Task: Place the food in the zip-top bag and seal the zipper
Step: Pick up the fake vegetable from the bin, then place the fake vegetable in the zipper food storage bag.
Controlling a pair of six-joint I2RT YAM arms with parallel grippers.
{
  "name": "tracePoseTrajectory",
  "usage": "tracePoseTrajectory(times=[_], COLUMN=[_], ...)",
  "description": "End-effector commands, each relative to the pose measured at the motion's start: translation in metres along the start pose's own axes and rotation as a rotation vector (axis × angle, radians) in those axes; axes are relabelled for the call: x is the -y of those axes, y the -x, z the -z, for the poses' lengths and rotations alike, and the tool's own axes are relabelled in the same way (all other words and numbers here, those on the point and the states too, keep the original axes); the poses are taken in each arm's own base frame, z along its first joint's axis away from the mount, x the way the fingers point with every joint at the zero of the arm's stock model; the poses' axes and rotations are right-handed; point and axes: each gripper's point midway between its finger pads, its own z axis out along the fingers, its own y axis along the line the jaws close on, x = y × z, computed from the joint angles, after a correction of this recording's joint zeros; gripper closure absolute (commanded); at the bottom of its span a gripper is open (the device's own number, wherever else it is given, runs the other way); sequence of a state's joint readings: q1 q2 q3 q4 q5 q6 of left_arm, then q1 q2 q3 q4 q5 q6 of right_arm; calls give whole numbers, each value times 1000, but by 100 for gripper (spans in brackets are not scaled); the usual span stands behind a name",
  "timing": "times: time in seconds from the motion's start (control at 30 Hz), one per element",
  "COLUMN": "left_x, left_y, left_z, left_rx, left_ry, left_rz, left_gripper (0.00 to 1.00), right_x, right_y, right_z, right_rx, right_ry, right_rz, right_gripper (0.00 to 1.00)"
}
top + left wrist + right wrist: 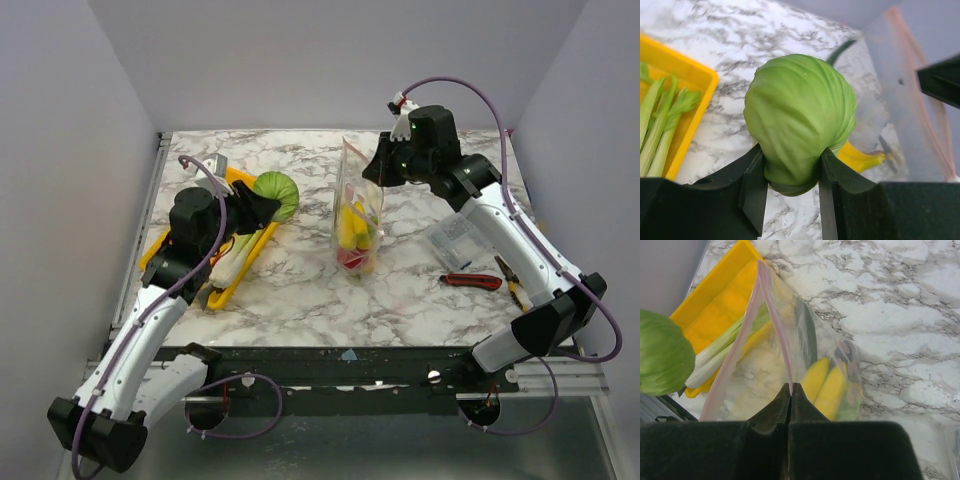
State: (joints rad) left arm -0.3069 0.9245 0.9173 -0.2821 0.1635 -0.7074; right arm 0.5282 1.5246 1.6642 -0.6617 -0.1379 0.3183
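Observation:
A round pale green food piece point(800, 115) hangs above the marble, and my left gripper point(790, 155) is shut on its lower end. From above, this piece point(277, 193) is just right of the yellow tray point(228, 283), left of the zip-top bag point(358, 215). The bag stands upright with my right gripper point(791, 386) shut on one side of its pink zipper point(775, 315). The mouth gapes open. Yellow food point(827, 385) and a red piece point(350, 258) lie inside. Thin green stalks point(235, 258) rest in the tray.
A red utility knife, a yellow-handled tool point(515, 290) and a small clear packet point(452, 240) lie on the marble under the right arm. Grey walls close in the table on three sides.

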Motion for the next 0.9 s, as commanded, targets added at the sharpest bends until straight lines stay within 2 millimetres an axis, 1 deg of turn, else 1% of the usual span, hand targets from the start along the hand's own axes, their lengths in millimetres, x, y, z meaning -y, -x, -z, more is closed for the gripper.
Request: tracePoseTrajectory(times=[0.0, 0.03, 0.1, 0.23, 0.3, 0.4, 0.5, 0.53, 0.67, 0.73, 0.77, 0.87], left_x=[56, 64, 88, 138, 159, 184, 200, 204, 210, 212, 212, 212], left_y=[33, 36, 39, 34, 26, 19, 12, 9, 3, 4, 7, 19], left_z=[38, 43, 55, 78, 82, 84, 77, 72, 52, 47, 47, 57], left_rx=[184, 213, 255, 285, 259, 235, 235, 232, 236, 252, 270, 347], left_ry=[-184, -228, -359, -637, -734, -809, -833, -829, -801, -798, -798, -804], left_rz=[-253, -264, -301, -359, -381, -430, -470, -481, -483, -462, -443, -380], left_gripper=[98, 100, 100, 100, 100, 100, 100, 100, 100, 100, 100, 100], right_x=[-3, -3, -2, 1, 4, 4, 1, -1, -11, -18, -24, -49], right_y=[-1, -1, -1, 1, 1, 0, 1, 2, 10, 13, 15, 22], right_z=[-6, -7, -8, -6, -6, -7, -7, -6, 0, 1, 2, 6], right_rx=[1, 1, -2, 20, 36, 42, 46, 52, 70, 67, 63, 53], right_ry=[33, 30, 29, 13, 4, 3, 19, 30, 68, 97, 127, 252], right_rz=[-5, -4, -3, -1, -3, -5, -23, -29, -40, -46, -53, -85], right_gripper=[99, 100, 99, 99, 99, 100, 99, 100, 99, 100, 100, 99])
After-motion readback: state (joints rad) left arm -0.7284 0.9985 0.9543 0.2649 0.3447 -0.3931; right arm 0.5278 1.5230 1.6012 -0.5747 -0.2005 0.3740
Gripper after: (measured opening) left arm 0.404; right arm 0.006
